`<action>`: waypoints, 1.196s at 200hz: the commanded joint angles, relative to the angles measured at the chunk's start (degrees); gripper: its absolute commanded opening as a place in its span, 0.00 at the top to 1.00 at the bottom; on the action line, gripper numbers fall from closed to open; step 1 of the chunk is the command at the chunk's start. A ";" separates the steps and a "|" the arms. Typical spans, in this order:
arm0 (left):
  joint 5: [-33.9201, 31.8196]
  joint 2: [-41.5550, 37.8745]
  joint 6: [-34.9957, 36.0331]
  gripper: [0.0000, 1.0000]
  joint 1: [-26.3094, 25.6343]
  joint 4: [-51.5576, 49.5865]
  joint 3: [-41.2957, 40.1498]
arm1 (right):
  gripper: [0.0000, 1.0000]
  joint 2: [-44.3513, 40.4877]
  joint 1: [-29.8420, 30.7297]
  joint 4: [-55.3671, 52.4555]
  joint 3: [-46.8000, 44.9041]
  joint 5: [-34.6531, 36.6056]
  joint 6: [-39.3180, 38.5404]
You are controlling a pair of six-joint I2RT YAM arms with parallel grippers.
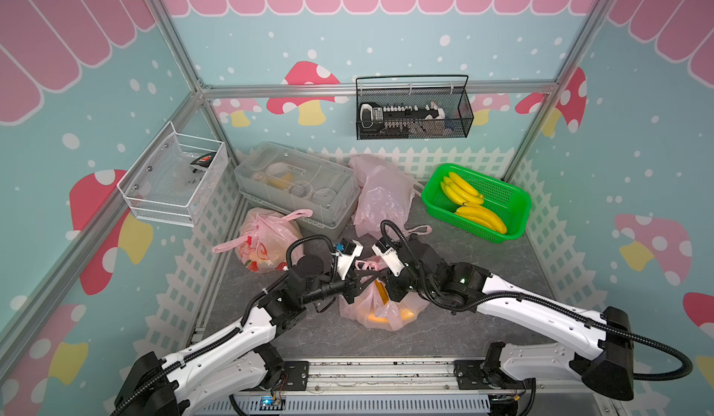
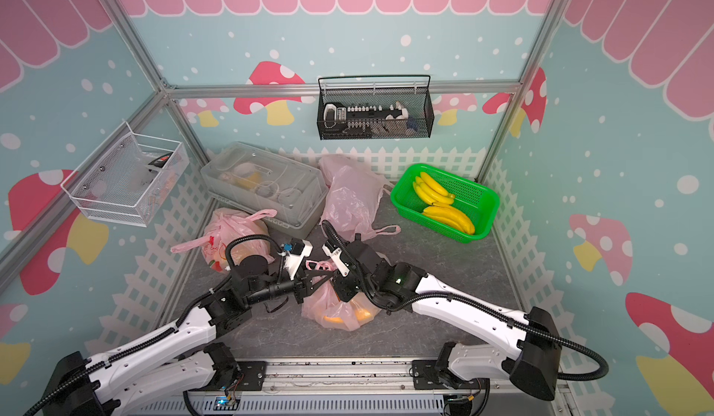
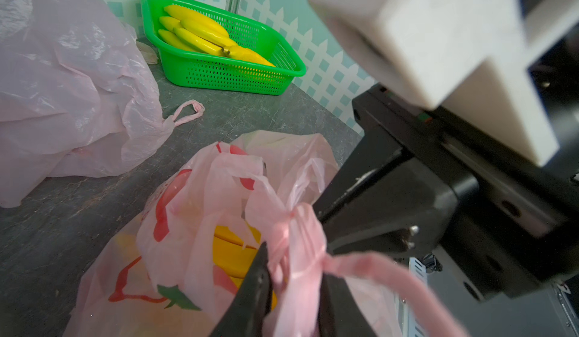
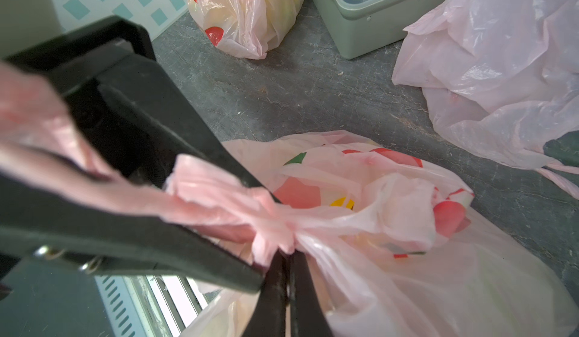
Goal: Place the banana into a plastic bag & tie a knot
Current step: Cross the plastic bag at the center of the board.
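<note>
Bag [image 1: 380, 309] film looks thin, slippery, tear-prone. Left gripper [image 3: 294, 266] and right gripper [image 4: 286, 257], nearly closed, each pinch a twisted handle [image 3: 360, 261]; hold there.

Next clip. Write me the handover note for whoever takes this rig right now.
Grippers: left gripper nearly closed on a handle of the bag; right gripper shut on the bag at the twist.
Where: bag at table centre, bananas inside.
Done: bananas bagged, handles gathered and crossed.
Left: the tie looks loose, so pull it tight and then release.
</note>
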 commanded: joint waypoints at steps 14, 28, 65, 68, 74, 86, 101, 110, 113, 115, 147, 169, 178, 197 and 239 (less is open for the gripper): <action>0.86 0.18 -0.30 0.87 0.09 1.06 1.62 | 1.00 0.80 1.50 0.85 -0.37 -0.11 -1.90; 0.55 -0.20 -0.30 0.87 0.22 0.83 1.53 | 1.00 0.94 1.69 0.82 -0.21 -0.29 -2.36; 0.39 -0.41 0.34 1.00 0.26 0.02 1.47 | 0.98 0.75 1.96 -0.53 0.28 -0.59 -3.55; 0.41 -0.57 0.46 1.00 0.29 -0.05 1.43 | 0.96 0.35 1.96 -0.62 0.39 -0.79 -3.78; 0.37 -0.61 0.78 1.00 0.31 -0.06 1.23 | 0.91 -0.50 1.91 -0.99 0.41 -1.05 -4.31; 0.59 -0.92 1.49 1.00 0.28 -0.18 0.82 | 0.82 -2.67 1.31 -1.77 0.46 -1.78 -5.30; 0.91 -1.29 2.32 1.00 0.10 -0.09 0.27 | 0.74 -5.42 -1.46 -4.36 1.24 -5.26 -7.22; 1.02 -1.42 3.06 1.00 -0.14 -0.06 0.10 | 0.70 -6.84 -3.52 -6.10 1.72 -8.07 -9.12; 1.07 -1.56 3.34 1.00 -0.27 -0.07 0.04 | 0.69 -7.36 -4.10 -6.62 1.81 -9.26 -9.97; 1.11 -1.63 3.55 1.00 -0.43 -0.05 -0.07 | 0.68 -7.75 -4.51 -6.95 1.88 -9.97 -10.54; 1.30 -2.77 6.21 1.00 -2.31 0.57 -0.95 | 0.55 -10.16 -7.07 -12.46 4.38 -13.29 -21.47; 1.87 -3.64 7.46 1.00 -3.09 0.46 -1.55 | 0.49 -9.95 -7.80 -13.00 5.23 -13.12 -27.05; 2.28 -3.97 7.78 1.00 -3.41 0.67 -1.70 | 0.48 -9.35 -7.81 -13.09 5.87 -13.35 -28.81; 2.49 -4.27 8.53 1.00 -3.72 0.37 -1.73 | 0.46 -7.51 -7.81 -13.77 7.24 -16.20 -31.98; 4.66 -3.97 9.67 1.00 -4.25 0.37 -1.63 | 0.46 -3.05 -7.83 -13.64 7.91 -18.55 -34.54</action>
